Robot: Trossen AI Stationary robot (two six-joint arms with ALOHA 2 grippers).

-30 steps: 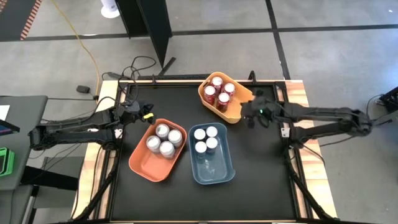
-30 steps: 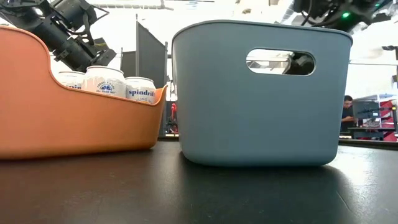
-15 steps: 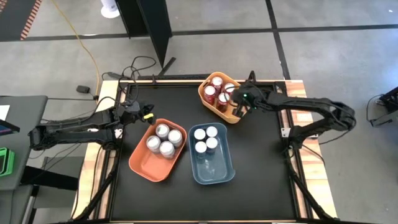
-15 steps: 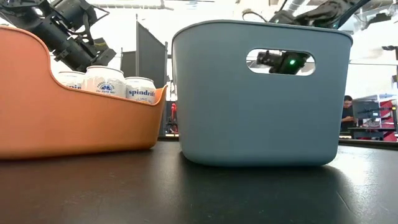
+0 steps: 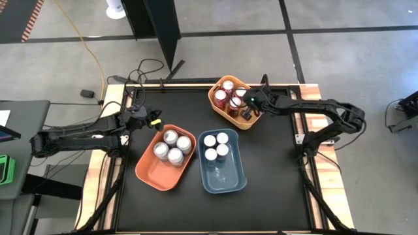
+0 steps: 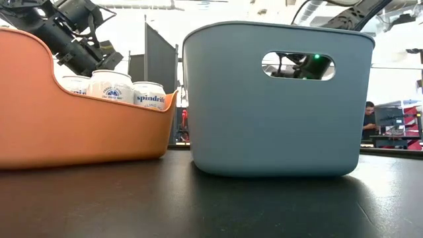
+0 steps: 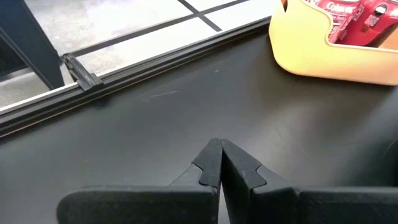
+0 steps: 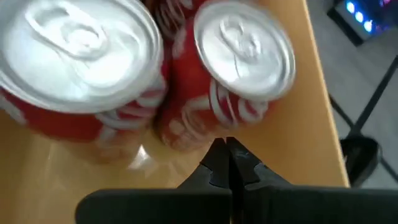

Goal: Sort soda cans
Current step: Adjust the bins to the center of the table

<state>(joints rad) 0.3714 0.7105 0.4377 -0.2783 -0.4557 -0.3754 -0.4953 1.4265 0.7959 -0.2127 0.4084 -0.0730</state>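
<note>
Several red soda cans stand in the yellow bin at the table's far side. Four silver-white cans stand in the orange bin, and several silver-topped cans in the blue bin. My right gripper is shut and low over the yellow bin's right part. In its wrist view the shut tips stand close to two red cans. My left gripper waits shut above the bare table, left of the orange bin. My right gripper's shut tips come from above, slanting down, next to the side of a red can near the yellow bin's wall. Whether they touch the can I cannot tell.
The three bins stand close together around the table's middle. In the low view the orange bin and the blue bin fill the front, and my right arm shows through the blue bin's handle hole. Bare black table lies near and right.
My right gripper has moved toward the table's left edge, from the bare table right of the yellow bin to over that bin, and it has come down. The cans and bins have stayed where they were.
</note>
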